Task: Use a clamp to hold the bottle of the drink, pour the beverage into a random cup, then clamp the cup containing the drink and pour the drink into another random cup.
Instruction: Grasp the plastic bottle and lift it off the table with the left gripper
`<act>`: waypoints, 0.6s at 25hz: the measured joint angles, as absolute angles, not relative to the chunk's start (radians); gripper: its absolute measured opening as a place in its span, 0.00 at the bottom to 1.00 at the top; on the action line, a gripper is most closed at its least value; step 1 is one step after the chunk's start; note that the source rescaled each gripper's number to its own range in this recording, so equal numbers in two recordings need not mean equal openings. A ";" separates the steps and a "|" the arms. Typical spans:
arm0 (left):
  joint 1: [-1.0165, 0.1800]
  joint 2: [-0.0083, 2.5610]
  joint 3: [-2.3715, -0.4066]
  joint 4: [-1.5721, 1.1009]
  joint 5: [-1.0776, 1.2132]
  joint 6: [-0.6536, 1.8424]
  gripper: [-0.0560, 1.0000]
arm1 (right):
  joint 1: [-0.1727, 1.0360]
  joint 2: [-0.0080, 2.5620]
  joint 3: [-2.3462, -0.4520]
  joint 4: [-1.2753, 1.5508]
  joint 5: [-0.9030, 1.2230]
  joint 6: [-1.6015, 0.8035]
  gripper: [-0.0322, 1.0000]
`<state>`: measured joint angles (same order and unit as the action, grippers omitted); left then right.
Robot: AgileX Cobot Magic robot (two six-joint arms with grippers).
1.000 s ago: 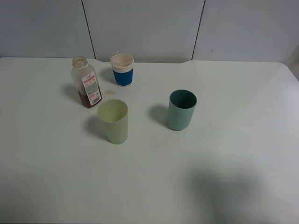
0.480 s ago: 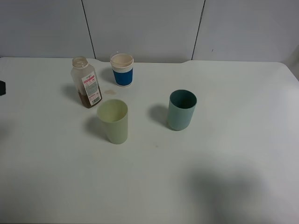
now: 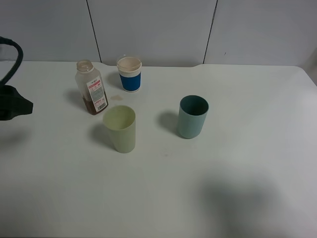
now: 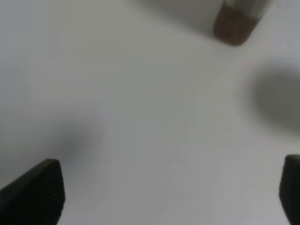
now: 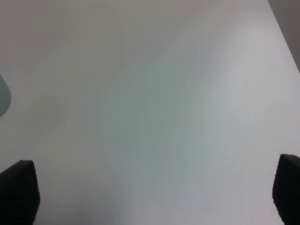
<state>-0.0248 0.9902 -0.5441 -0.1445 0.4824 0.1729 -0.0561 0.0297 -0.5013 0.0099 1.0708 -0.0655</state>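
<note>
A clear bottle [image 3: 91,88] with a red-and-white label and a little brown drink at the bottom stands at the back left of the white table [image 3: 237,163]. A blue cup with a white rim [image 3: 130,74] stands to its right. A pale green cup [image 3: 120,129] stands in front of the bottle, and a teal cup [image 3: 192,117] stands in the middle. My left gripper [image 3: 17,105] enters at the left edge, well left of the bottle. In the left wrist view my left gripper [image 4: 171,192] is open, with the bottle's base [image 4: 233,26] ahead. My right gripper [image 5: 152,194] is open over bare table.
A small pale stain [image 3: 117,98] lies on the table between the bottle and the blue cup. A grey panelled wall [image 3: 158,29] runs behind the table. The edge of the teal cup [image 5: 3,96] shows in the right wrist view.
My left arm has come into the exterior view from the left edge, moving right toward the bottle. The bottle and cups have not moved.
</note>
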 joint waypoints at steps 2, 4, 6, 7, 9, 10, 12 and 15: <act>-0.033 1.063 -0.544 -0.147 0.449 0.173 0.87 | -0.056 0.030 -0.501 0.010 1.071 -0.065 1.00; -0.061 1.104 -0.544 -0.147 0.417 0.173 0.87 | -0.056 0.030 -0.501 0.010 1.071 -0.065 1.00; -0.097 1.148 -0.544 -0.147 0.386 0.176 0.87 | -0.056 0.030 -0.501 0.010 1.071 -0.065 1.00; -0.111 1.167 -0.544 -0.147 0.370 0.176 0.87 | -0.056 0.030 -0.501 0.010 1.071 -0.065 1.00; -0.142 1.210 -0.544 -0.147 0.337 0.176 0.87 | -0.056 0.030 -0.501 0.010 1.071 -0.065 1.00; -0.158 1.233 -0.544 -0.147 0.315 0.176 0.87 | -0.056 0.030 -0.501 0.010 1.071 -0.065 1.00; -0.185 1.272 -0.544 -0.139 0.271 0.176 0.87 | -0.056 0.030 -0.501 0.010 1.071 -0.065 1.00; -0.210 1.308 -0.544 -0.132 0.228 0.176 0.87 | -0.056 0.030 -0.501 0.010 1.071 -0.065 1.00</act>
